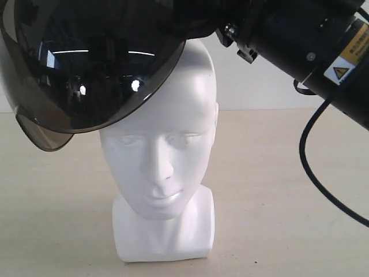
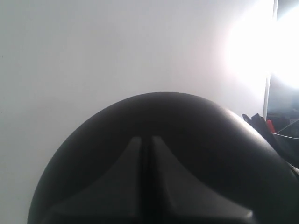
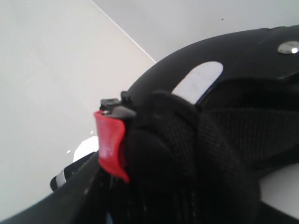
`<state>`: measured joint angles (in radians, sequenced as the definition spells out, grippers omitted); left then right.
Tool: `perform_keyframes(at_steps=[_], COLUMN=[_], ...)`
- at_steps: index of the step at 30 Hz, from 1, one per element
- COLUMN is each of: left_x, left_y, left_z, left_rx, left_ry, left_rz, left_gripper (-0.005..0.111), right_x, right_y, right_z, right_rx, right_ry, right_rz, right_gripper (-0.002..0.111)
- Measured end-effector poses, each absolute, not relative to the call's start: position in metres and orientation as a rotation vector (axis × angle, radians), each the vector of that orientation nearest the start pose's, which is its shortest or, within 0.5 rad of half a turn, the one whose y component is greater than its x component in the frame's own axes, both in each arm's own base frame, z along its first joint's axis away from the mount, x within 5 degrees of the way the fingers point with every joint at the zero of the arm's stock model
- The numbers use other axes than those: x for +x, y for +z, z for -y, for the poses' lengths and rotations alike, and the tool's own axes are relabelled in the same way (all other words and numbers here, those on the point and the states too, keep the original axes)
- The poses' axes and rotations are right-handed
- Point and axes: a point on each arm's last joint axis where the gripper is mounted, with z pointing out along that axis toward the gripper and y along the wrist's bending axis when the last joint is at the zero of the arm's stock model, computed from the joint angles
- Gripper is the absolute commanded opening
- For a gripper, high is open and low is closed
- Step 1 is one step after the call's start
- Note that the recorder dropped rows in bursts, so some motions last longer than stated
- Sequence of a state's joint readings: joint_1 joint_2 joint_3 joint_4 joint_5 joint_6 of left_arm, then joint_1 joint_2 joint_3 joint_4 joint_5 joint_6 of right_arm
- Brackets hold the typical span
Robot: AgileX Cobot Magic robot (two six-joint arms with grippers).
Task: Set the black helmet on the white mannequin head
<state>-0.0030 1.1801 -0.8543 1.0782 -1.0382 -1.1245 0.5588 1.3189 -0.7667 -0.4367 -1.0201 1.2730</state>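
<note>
The black helmet [image 1: 98, 69] hangs tilted above and to the left of the white mannequin head [image 1: 167, 150], its smoky visor covering the forehead's left side. The head stands upright on its blocky neck, face forward. My right gripper [image 1: 226, 32] reaches in from the upper right and meets the helmet's rim above the crown. In the right wrist view the helmet's shell [image 3: 243, 51], black padding [image 3: 187, 154] and a red strap tab [image 3: 110, 144] fill the jaw area of the right gripper [image 3: 154, 196]. My left gripper [image 2: 146, 144] is closed to a thin slit against the helmet's dome [image 2: 187, 121].
The head stands on a beige table [image 1: 288, 190] before a white wall. The right arm's thick black body [image 1: 311, 46] crosses the upper right, and a black cable [image 1: 311, 167] loops down from it. Dark clutter [image 2: 275, 130] lies beyond the helmet in the left wrist view.
</note>
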Motion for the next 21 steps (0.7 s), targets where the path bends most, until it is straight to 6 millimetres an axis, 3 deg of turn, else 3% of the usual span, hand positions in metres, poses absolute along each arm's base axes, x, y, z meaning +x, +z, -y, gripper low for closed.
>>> perform_keyframes(at_steps=[11,21], left_x=[0.229,0.225], left_y=[0.385,0.385], left_z=[0.071,0.088], left_rx=[0.603,0.694], left_ry=[-0.811,-0.830], left_rz=[-1.197,-1.200], left_gripper=[0.004,0.004], right_x=[0.218,0.204], right_y=[0.353,0.338], right_z=[-0.172,-0.143], right_rx=[-0.087,-0.057], right_ry=[1.572,1.497], right_rz=[-1.259,-1.301], right_gripper=[0.000,0.000])
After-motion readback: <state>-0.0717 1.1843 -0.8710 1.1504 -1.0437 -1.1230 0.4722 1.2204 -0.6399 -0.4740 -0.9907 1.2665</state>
